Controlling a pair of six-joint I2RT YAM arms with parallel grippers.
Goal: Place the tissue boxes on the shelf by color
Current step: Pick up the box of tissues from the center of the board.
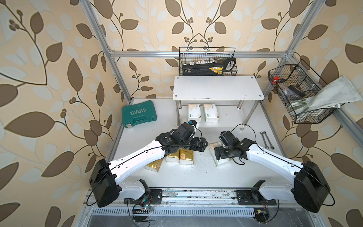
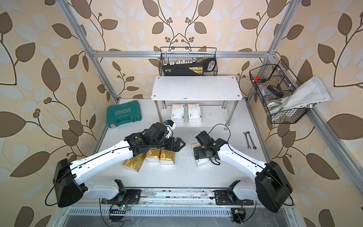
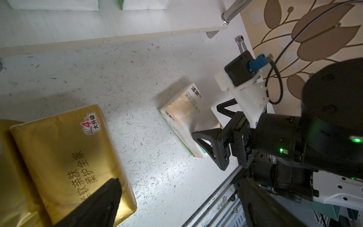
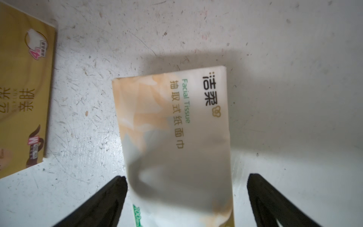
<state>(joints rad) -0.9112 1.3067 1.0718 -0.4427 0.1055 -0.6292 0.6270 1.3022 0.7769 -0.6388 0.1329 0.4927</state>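
We note the right gripper [image 4: 185,175] with its jaws spread wide and holding nothing. It hangs over one end of a white tissue pack [image 4: 172,127], the end nearer the worktop's front edge. One finger [image 4: 106,200] is just beside one long edge of the pack; the other stands apart from the opposite edge. That pack lies flat on the worktop [image 1: 196,175], right of the middle and skewed to its edges; in both top views the gripper covers much of it. The left gripper [image 1: 203,145] is likewise open and grips nothing; it hangs at the back right of three gold tissue packs [image 1: 186,156]. These lie flat near the middle of the worktop: two are side by side and touching, and the third gold pack [image 1: 152,166] is turned at an angle on the left, partly under the arm. The shelf [image 1: 218,88] stands at the back edge of the worktop. On its lower board [image 1: 229,118] two more white packs [image 1: 194,113] lie side by side with a narrow gap, toward the board's left end. Containers: a wire basket [image 1: 207,55] on the back rail holds a long black case [image 1: 202,69] with a yellow label. A second wire basket [image 1: 314,116] at the right holds small dark items we cannot identify, with a pale cloth [image 1: 334,94] draped over its rim. A shut teal case [image 1: 138,114] lies at the back left corner, and two wrenches [image 1: 265,139] lie near the right edge.
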